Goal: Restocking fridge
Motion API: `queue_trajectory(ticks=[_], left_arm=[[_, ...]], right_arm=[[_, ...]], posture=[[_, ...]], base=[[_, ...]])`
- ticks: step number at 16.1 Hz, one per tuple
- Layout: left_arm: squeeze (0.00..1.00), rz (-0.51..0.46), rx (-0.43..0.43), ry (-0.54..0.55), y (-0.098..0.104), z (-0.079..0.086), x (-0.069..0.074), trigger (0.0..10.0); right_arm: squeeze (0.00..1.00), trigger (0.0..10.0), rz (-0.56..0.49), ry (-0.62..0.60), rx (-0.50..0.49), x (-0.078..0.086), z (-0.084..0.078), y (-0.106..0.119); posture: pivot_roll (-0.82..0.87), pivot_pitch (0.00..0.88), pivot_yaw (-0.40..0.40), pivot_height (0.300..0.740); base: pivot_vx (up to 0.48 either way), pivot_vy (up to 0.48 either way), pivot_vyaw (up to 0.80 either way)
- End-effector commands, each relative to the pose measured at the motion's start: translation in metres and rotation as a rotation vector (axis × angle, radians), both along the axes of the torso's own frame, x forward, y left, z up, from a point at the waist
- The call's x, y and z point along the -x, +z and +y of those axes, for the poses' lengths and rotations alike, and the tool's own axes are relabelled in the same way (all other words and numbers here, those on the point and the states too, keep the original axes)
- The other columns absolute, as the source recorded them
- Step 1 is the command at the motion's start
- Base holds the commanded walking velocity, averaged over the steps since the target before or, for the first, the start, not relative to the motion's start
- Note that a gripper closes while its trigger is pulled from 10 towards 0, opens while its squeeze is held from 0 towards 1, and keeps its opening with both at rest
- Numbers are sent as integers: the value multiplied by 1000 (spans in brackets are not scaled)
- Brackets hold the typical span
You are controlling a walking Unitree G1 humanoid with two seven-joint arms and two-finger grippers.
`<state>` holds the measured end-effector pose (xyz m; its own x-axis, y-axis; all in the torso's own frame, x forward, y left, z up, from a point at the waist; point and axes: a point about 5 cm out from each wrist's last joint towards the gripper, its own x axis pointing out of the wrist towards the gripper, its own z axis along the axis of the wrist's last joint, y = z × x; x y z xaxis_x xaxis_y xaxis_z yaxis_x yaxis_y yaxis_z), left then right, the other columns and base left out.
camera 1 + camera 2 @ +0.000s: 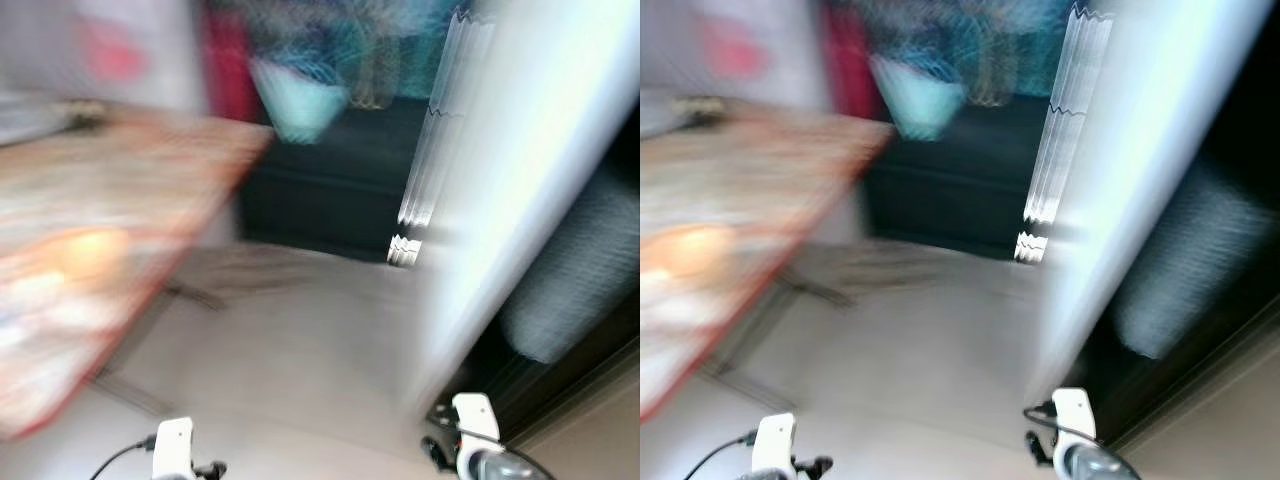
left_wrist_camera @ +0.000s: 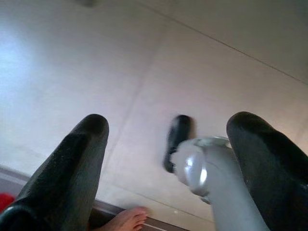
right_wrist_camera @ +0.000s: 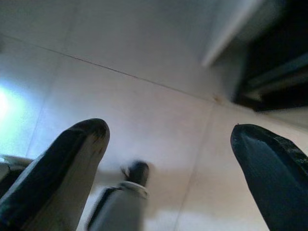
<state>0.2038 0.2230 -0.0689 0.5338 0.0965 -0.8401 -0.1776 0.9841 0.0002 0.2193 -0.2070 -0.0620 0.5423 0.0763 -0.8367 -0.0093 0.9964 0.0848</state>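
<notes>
Fridge's tall white door (image 1: 520,200) stood blurred on the right above the pale tiled floor (image 1: 300,360). Left gripper (image 2: 166,144) and right gripper (image 3: 168,144) hung spread wide, empty, over the tiles.

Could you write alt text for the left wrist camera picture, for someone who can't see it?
The left gripper hangs open over a pale tiled floor, its two black fingers spread wide. Between them shows a grey leg of the robot's base, and a person's bare toes at the picture's edge.
</notes>
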Motion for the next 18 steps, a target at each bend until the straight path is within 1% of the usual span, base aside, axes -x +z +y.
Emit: queue_trajectory(ticks=[1, 2, 6, 10, 11, 15, 17, 18], left_arm=[[0, 21, 21, -7, -4, -8, 4, 10000], [0, 22, 19, -7, -4, -8, 4, 10000], [0, 38, 0, -11, -6, -3, 10, 10000], [0, 36, -18, 14, -10, 0, 19, 10000], [0, 47, -20, 17, -13, 1, 25, 10000], [0, 86, -24, 18, -21, 1, 46, 10000], [0, 102, -27, 31, -25, 3, 57, 10000], [0, 106, -29, 29, -26, 4, 60, 10000]], right_arm=[[0, 10000, 22, -5, 10, 8, -5, -3], [0, 10000, 23, -2, 10, 8, -5, -4], [0, 10000, 39, 24, 21, 13, -3, -7], [0, 10000, 60, 22, 24, 22, -2, -12], [0, 10000, 76, 31, 25, 29, -2, -16], [0, 10000, 111, 74, 38, 48, -1, -24], [0, 10000, 126, 78, 47, 58, -1, -29], [0, 10000, 133, 80, 43, 61, 0, -30]], posture=[[63, 0, -55, 740], [65, 0, -54, 740], [78, 0, -48, 740], [101, 0, -41, 740], [107, 0, -35, 740], [111, 0, -37, 740], [119, 0, -39, 740], [117, 0, -35, 740]], base=[[0, 296, 800], [0, 292, 800], [0, 0, 800], [0, 0, 0], [0, 0, 0], [0, 0, 0], [0, 0, 800], [0, 0, 800]])
